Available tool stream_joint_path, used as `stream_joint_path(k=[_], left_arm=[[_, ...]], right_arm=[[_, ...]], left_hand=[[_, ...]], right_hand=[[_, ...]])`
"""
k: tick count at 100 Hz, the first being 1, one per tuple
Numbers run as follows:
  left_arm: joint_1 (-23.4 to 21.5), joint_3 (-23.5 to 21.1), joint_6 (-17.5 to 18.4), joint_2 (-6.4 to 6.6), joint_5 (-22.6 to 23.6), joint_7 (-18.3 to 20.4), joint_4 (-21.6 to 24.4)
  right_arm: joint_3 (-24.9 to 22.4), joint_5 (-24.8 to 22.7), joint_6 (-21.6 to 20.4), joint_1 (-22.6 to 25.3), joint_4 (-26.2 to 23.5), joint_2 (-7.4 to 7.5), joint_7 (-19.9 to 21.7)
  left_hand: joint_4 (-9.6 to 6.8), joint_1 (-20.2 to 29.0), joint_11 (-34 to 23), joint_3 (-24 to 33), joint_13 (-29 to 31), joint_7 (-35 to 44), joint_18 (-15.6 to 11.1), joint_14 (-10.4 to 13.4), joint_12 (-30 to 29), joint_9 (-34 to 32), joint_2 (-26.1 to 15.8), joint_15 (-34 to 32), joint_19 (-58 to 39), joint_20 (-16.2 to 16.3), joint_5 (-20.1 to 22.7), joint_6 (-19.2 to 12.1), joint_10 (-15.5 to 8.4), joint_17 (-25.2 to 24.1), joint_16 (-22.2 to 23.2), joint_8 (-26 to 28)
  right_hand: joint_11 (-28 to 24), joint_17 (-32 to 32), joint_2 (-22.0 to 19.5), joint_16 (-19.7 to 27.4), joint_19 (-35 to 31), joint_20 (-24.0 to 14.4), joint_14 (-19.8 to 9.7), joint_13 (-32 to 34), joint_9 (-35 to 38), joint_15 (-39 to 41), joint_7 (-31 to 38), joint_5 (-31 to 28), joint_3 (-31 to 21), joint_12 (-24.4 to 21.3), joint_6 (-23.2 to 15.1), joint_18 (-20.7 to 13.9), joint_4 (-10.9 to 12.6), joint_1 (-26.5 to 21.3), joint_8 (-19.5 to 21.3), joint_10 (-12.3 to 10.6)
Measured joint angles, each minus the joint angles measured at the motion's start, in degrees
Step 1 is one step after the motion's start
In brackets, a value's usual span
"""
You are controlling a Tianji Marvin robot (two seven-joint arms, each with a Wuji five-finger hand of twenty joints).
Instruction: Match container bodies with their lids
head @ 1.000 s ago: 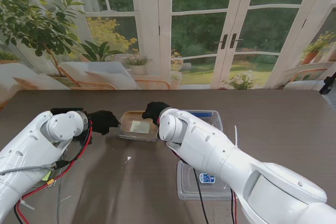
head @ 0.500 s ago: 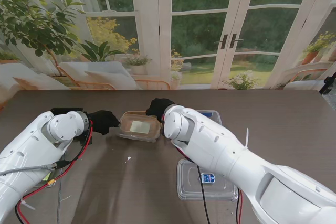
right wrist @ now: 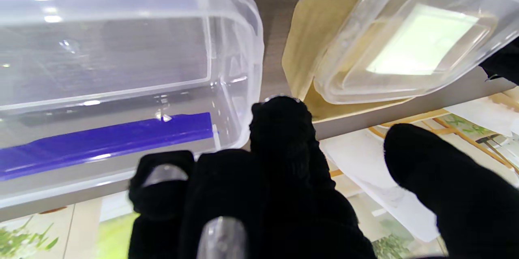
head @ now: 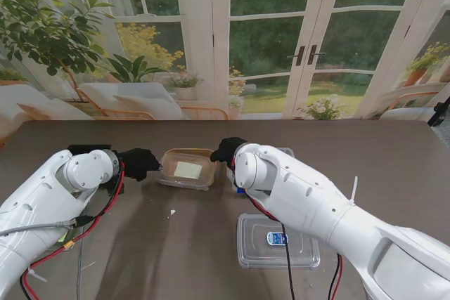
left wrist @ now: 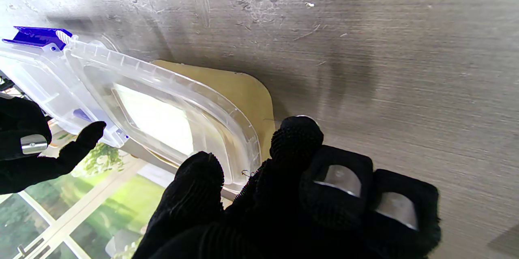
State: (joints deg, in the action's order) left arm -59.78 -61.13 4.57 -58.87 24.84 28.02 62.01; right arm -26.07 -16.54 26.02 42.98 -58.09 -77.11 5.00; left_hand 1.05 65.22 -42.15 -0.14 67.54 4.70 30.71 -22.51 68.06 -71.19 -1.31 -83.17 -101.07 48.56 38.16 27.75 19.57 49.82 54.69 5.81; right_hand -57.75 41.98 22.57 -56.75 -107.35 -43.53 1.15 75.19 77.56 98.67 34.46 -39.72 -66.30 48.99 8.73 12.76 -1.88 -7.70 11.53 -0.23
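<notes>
Container body (head: 187, 168), clear with a pale label, sits on a tan lid (left wrist: 243, 93) mid-counter (head: 394, 159); left hand (head: 138, 162) pinches its left rim; right hand (head: 228, 150) hovers nearly closed just right of it; a flat clear lid (head: 275, 241) lies nearer to me, right of the body.
</notes>
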Motion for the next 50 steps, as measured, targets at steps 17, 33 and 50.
stream_joint_path(k=[17,33,50], left_arm=[[-0.33,-0.21,0.03,0.00,0.17,-0.03,0.26],[-0.59,-0.38,0.02,0.02,0.35,-0.01,0.56],[-0.70,-0.38,-0.07,0.03,0.37,0.07,0.75]], right_arm=[[-0.04,0.29,0.18,0.74,-0.84,0.55,0.81],[0.04,0.99,0.03,1.28,-1.11,0.65,1.01],[0.04,1.91,-0.11,1.82,-1.25,0.49,0.88]], left_hand=[[0.00,0.00,0.00,0.00,0.00,0.00,0.01,0.00,0.00,0.00,0.00,0.00,0.00,0.00,0.00,0.11,0.00,0.00,0.00,0.00],[0.00,0.00,0.00,0.00,0.00,0.00,0.01,0.00,0.00,0.00,0.00,0.00,0.00,0.00,0.00,0.42,0.00,0.00,0.00,0.00],[0.00,0.00,0.00,0.00,0.00,0.00,0.01,0.00,0.00,0.00,0.00,0.00,0.00,0.00,0.00,0.53,0.00,0.00,0.00,0.00]], right_hand=[[0.00,0.00,0.00,0.00,0.00,0.00,0.00,0.00,0.01,0.00,-0.48,-1.15,0.00,-0.04,0.09,0.00,0.00,0.00,-0.47,0.00],[0.00,0.00,0.00,0.00,-0.01,0.00,0.00,0.00,0.01,0.00,-0.95,-1.15,0.00,-0.22,0.09,0.00,0.00,0.00,-0.54,0.00],[0.00,0.00,0.00,0.00,-0.01,0.00,0.00,0.00,0.00,0.00,-1.25,-1.15,0.00,-0.67,0.09,0.00,0.00,0.00,-0.56,0.00]])
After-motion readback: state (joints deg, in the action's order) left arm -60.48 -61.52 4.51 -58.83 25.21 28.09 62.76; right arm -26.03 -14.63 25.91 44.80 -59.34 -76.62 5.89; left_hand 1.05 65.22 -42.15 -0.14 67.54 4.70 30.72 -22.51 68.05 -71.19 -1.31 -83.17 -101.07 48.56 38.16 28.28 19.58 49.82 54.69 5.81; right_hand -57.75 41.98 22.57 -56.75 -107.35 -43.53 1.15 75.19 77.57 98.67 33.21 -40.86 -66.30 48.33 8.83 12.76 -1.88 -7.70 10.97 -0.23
